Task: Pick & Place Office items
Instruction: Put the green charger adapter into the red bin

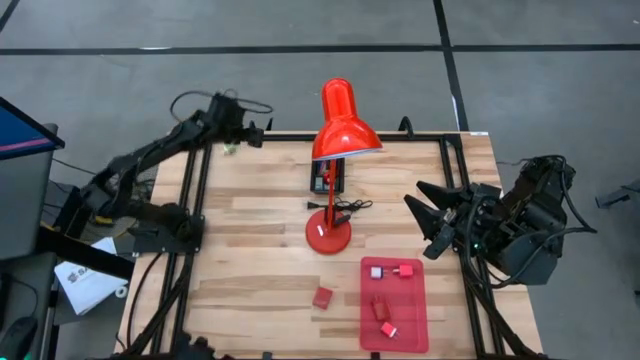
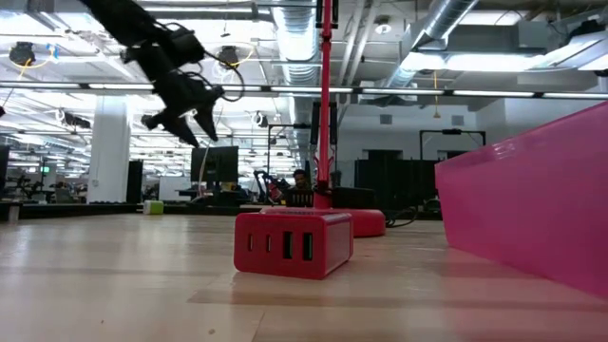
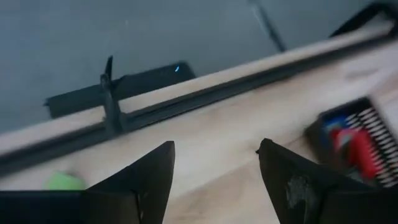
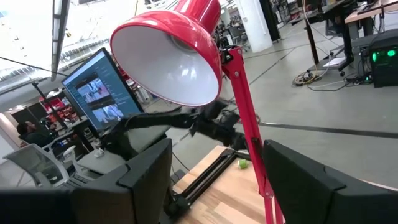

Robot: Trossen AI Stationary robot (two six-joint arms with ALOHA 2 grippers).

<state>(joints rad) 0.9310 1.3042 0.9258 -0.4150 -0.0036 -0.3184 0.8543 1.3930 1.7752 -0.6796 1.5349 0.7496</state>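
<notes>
Right now I see the tall red lamp mid-surface, between both arms. Four small pieces lie in the red tray near right; one red block sits just left of it. A green piece lies far left under my left gripper — jaws apart, empty. Right gripper waits wide at the right edge.

This was a big open lab or workshop floor: bare ceiling ducts and strip lights ran overhead, desks with monitors stood around, and the wooden table sat in a black frame on grey floor tiles.
</notes>
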